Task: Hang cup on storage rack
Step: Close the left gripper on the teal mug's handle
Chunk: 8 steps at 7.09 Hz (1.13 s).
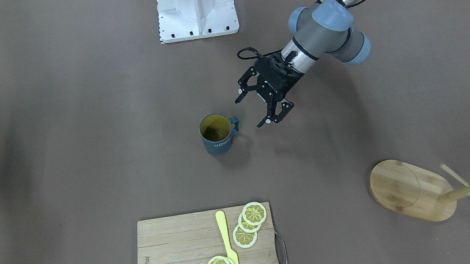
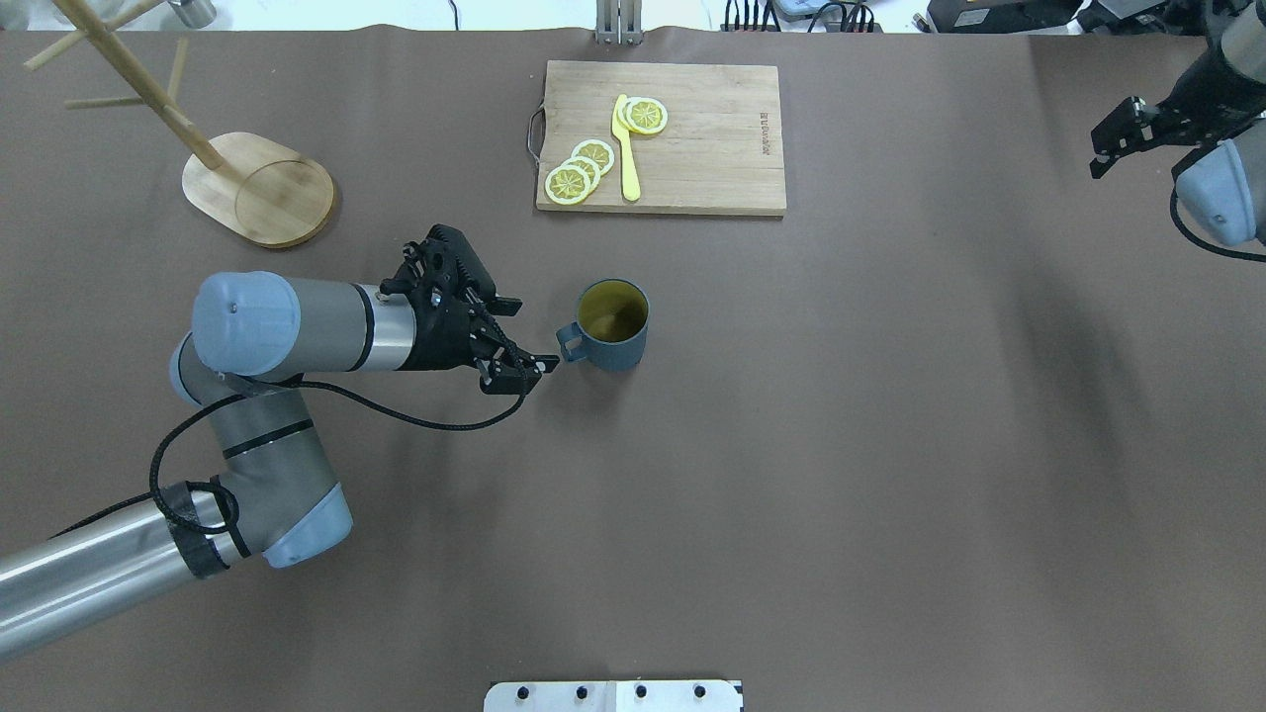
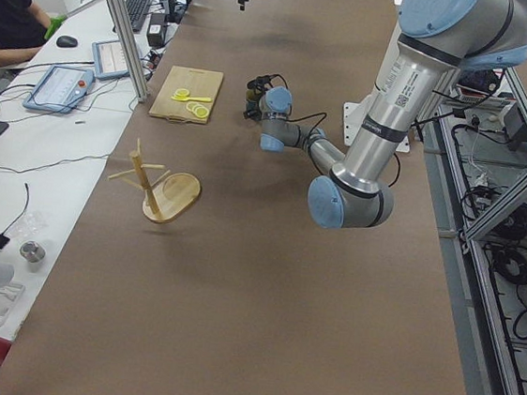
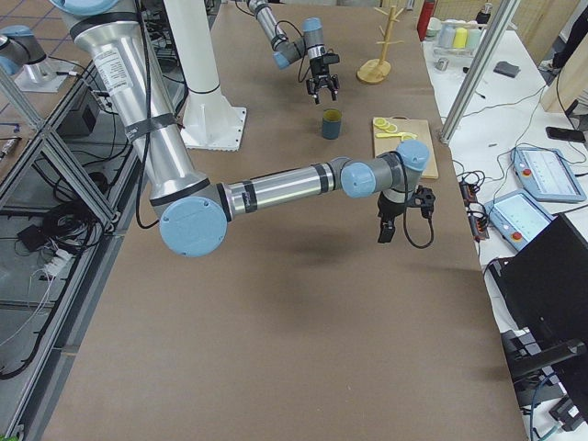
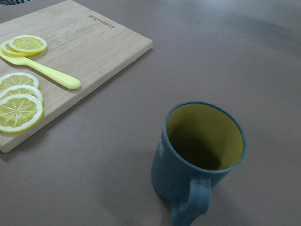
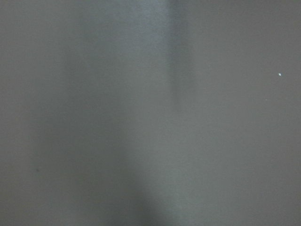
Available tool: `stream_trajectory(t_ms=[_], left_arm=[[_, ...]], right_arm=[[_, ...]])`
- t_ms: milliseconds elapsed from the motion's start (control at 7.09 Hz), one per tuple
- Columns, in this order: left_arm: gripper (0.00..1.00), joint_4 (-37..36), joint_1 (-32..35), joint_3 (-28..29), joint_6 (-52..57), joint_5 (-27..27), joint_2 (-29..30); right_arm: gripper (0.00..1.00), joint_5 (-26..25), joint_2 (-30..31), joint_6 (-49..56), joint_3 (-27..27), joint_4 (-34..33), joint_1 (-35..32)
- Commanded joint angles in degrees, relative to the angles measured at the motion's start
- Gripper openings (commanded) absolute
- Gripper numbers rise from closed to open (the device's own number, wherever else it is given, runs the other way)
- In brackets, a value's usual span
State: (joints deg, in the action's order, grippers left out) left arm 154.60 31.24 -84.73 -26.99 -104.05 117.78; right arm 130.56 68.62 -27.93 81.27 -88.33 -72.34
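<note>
The dark teal cup [image 1: 218, 139] stands upright mid-table, its loop handle toward my left gripper; it also shows in the overhead view [image 2: 613, 346] and in the left wrist view [image 5: 175, 175]. My left gripper [image 1: 250, 112] is open and empty, a short way from the handle, not touching it; it also shows from overhead [image 2: 530, 336]. The bamboo storage rack [image 1: 406, 189] stands far off on my left side, with no cup on its pegs [image 2: 259, 188]. My right gripper [image 2: 1110, 148] hovers at the table's far right; its jaws are open.
A bamboo cutting board [image 2: 712, 138] with lemon slices [image 2: 579, 170] and a yellow knife [image 2: 626, 158] lies beyond the cup. The robot's white base mount [image 1: 197, 19] sits at the near edge. The right wrist view shows only brown table.
</note>
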Motion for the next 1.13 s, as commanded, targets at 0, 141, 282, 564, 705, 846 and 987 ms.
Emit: stream_trajectory(t_ms=[0,141,282,564,705,846,987], left_arm=[[0.92,0.09,-1.98,1.66,-0.08,3.32,1.92],[0.91,0.09,-1.98,2.28,-0.26,3.41,2.71],[0.91,0.09,-1.98,2.64,-0.70,3.41,2.98],[0.86,0.17,-1.98,3.60,-0.70,3.41,2.89],[0.71,0.17,-1.98,3.87,-1.31,3.41,2.98],[0.62,0.17,-2.32,3.87,-2.53,3.41,2.98],[0.59,0.17,-2.50,3.87,-3.24,3.41,3.76]], right_arm=[[1.00,-1.35,2.04,5.82,-1.99,0.00,-2.09],[1.00,-1.10,2.13,7.87,-3.82,0.00,-3.76],[1.00,-0.57,2.92,9.63,-4.63,0.09,-5.25],[1.00,0.74,4.85,13.51,-4.63,0.00,-7.63],[1.00,1.54,5.55,13.60,-4.55,0.00,-8.16],[1.00,1.63,5.91,13.60,-4.46,0.09,-8.26],[1.00,1.63,6.09,13.60,-4.37,0.09,-8.43]])
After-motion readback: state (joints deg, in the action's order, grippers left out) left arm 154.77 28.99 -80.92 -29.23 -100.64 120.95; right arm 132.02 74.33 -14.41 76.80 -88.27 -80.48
